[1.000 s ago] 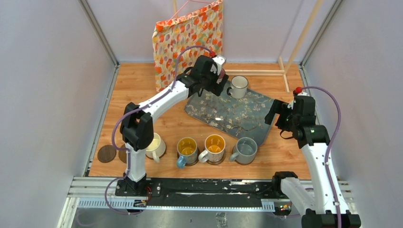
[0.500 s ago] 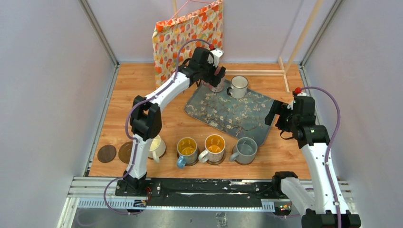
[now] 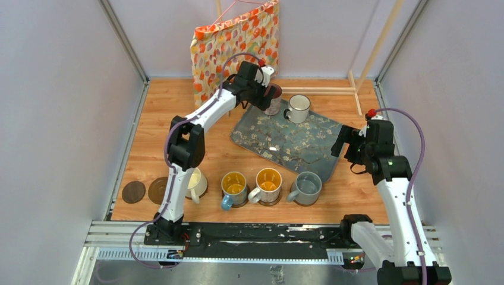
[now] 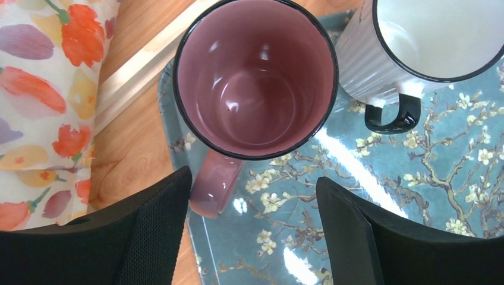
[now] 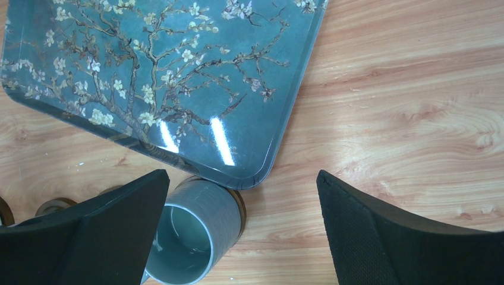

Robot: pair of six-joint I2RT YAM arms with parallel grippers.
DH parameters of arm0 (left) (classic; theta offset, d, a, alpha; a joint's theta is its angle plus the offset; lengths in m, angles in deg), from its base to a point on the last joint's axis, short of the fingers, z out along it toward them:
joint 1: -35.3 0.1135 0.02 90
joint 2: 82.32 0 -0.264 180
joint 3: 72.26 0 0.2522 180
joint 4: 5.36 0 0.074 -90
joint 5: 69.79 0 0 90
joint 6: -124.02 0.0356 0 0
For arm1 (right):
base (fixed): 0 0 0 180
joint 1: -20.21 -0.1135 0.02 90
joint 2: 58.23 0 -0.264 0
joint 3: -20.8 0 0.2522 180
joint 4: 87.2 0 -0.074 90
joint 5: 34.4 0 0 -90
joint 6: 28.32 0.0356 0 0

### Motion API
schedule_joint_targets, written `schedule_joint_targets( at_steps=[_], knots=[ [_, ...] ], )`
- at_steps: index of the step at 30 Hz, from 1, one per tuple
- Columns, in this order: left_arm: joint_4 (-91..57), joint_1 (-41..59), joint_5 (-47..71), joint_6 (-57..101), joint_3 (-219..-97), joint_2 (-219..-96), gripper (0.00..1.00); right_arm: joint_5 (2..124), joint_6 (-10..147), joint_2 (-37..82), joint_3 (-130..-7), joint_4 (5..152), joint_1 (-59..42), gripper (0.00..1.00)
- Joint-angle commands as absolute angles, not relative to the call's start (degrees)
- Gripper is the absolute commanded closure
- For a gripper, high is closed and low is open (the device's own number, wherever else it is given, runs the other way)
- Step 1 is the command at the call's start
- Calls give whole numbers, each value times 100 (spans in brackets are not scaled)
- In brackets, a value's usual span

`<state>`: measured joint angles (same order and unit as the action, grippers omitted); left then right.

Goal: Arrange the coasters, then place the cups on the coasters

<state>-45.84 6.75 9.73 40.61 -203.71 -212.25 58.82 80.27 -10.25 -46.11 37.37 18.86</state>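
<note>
Pink mug (image 4: pixel 255 89) on tray (image 4: pixel 356 225); left tool (image 4: pixel 252 178) spread wide around handle.

Bright even overhead light, soft shadows, white glare streaks on glossy tray (image 5: pixel 178 89)

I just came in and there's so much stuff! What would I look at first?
Probably the bright orange-flowered cloth hanging at the back of the table. Next, the left arm stretched far back, its fingers open beside the pink mug on the blue blossom tray. Along the near edge, four mugs sit in a row.
</note>
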Motion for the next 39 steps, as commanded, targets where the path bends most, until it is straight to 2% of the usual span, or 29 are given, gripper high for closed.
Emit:
schedule_joint_targets(
  at_steps=[1, 9, 15, 24, 39],
  knots=[
    [-4548, 638, 740, 3951, -20156, -21207, 22, 5849, 7965, -1033, -4754, 3594, 1860, 0],
    [-4277, 330, 1121, 3822, -19283, -20635, 33, 5837, 7973, -1041, -4697, 3657, 1848, 0],
    [-3963, 217, 1900, 3467, -19007, -20401, 41, 5854, 7964, -1075, -4671, 3678, 1844, 0],
    [-4304, 220, 2627, 3263, -19839, -20874, 42, 5848, 7952, -1082, -4693, 3676, 1834, 0],
    [-4321, 74, 2877, 2613, -19759, -20938, 46, 5841, 7976, -973, -4721, 3709, 1791, 0]
  ],
)
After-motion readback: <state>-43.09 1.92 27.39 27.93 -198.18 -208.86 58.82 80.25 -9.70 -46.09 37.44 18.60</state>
